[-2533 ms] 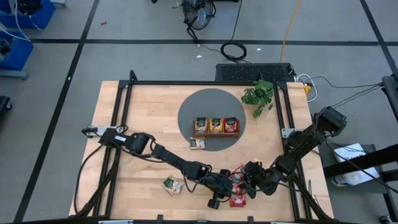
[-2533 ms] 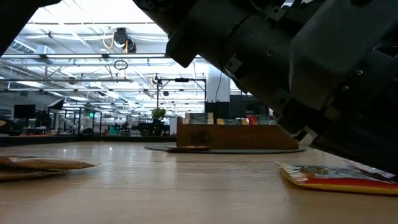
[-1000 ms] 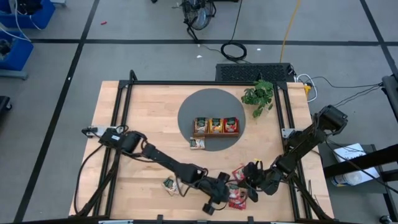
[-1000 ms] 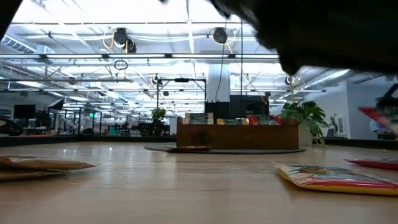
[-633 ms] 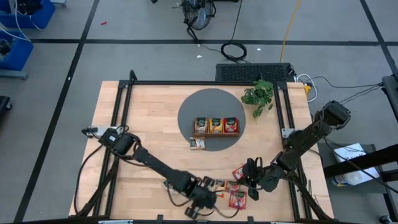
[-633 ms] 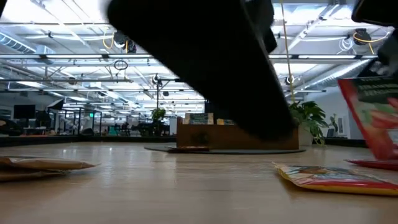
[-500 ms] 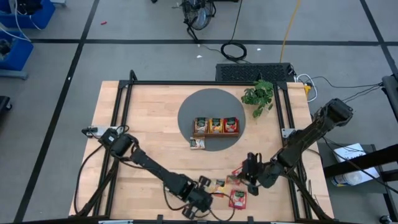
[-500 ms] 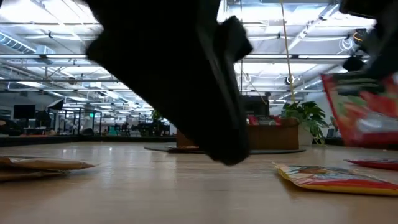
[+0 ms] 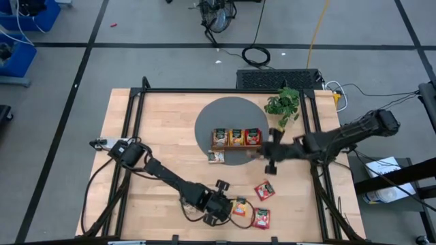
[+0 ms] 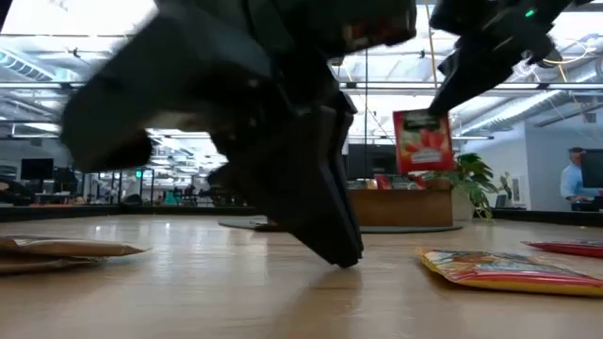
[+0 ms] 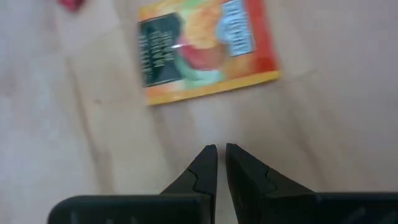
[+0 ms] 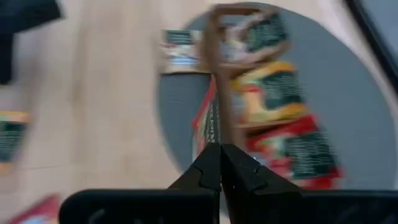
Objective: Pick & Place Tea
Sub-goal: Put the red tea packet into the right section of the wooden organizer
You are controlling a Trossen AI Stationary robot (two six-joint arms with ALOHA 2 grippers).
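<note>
- Right gripper [image 9: 268, 155] clamped on a red tea sachet [image 10: 421, 141], raised just beside the tray [image 9: 236, 145], at its 4 o'clock.
- Left gripper [image 11: 221, 155] fingers nearly together, apparently empty, low beside an orange sachet [image 11: 205, 46].
- Two red sachets [image 9: 264, 190] flat on the table [image 9: 157, 122].

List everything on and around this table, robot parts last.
table: one, light wood
mat: one, grey, round, table centre
tray: one, brown wood, on the mat, sachets in three compartments
plant: one, green, right of the mat
loose red sachets: two, table's near right
orange-yellow sachet: one, flat before the left hand
pale sachet: one, mat's edge beside the tray
beige sachets: two, overlapping, flat on the table
held red sachet: one, hanging from the right hand
person: one, room behind
left hand: nearly closed, empty, low over the table
right hand: shut, near the tray
</note>
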